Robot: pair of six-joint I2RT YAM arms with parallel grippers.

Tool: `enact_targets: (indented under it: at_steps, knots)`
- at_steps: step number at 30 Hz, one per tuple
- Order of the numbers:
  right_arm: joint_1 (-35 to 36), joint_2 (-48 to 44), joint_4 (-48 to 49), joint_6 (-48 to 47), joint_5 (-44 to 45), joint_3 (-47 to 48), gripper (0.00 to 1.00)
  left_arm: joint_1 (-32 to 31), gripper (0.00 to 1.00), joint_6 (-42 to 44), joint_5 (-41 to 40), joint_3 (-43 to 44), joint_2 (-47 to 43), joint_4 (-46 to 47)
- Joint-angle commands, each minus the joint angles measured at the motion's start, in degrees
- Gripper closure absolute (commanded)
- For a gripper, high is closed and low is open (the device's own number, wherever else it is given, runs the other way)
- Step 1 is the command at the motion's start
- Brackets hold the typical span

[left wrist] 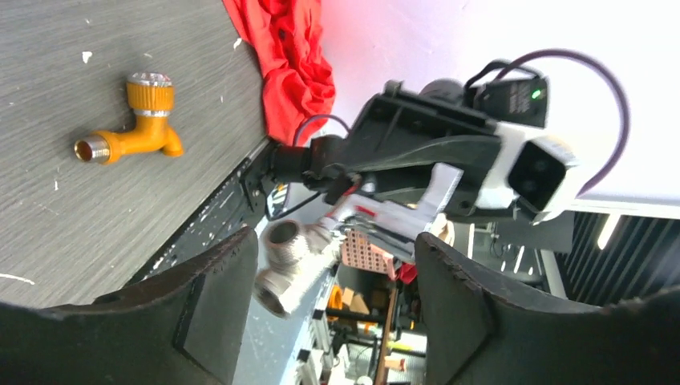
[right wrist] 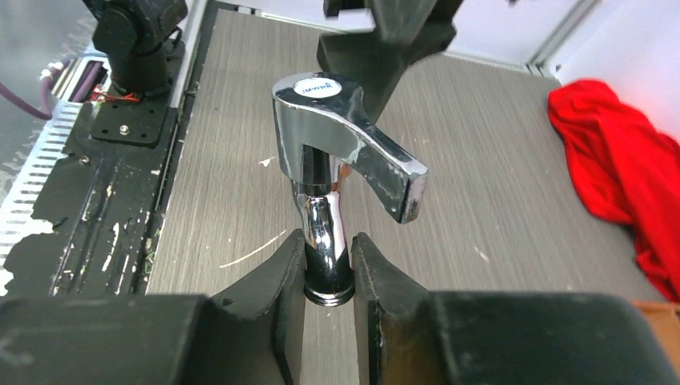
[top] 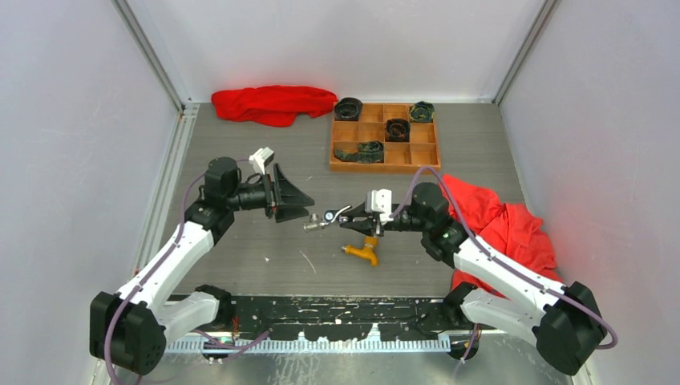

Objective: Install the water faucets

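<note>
In the right wrist view my right gripper (right wrist: pixel 329 258) is shut on the lower stem of the shiny silver water faucet (right wrist: pixel 329 152), whose lever handle points right. From above, that silver faucet (top: pixel 321 220) sticks out leftward from the right gripper (top: pixel 346 222), above the table. My left gripper (top: pixel 298 200) stands open just left of it. In the left wrist view the faucet's threaded ends (left wrist: pixel 293 265) lie near one finger (left wrist: pixel 216 297), apart from both, and the left gripper (left wrist: pixel 335 245) holds nothing. The orange-yellow faucet (top: pixel 362 250) (left wrist: pixel 128 132) lies flat on the table below the right gripper.
A wooden compartment tray (top: pixel 346 132) with dark round rolls sits at the back right. One red cloth (top: pixel 273 103) lies at the back left, another (top: pixel 505 228) under the right arm. A black plate (top: pixel 337 309) runs along the near edge.
</note>
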Motion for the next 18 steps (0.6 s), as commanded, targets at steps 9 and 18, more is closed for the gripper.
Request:
enact_targets:
  at_steps: [9, 18]
  knots:
    - [0.26, -7.15, 25.47, 16.57, 13.83, -10.65, 1.00, 2.81, 0.20, 4.67, -8.02, 3.47, -6.21, -5.71]
    - [0.23, -5.76, 39.73, 23.39, 14.73, -14.62, 1.00, 2.93, 0.06, -9.48, -8.03, -7.10, -12.38, 9.69]
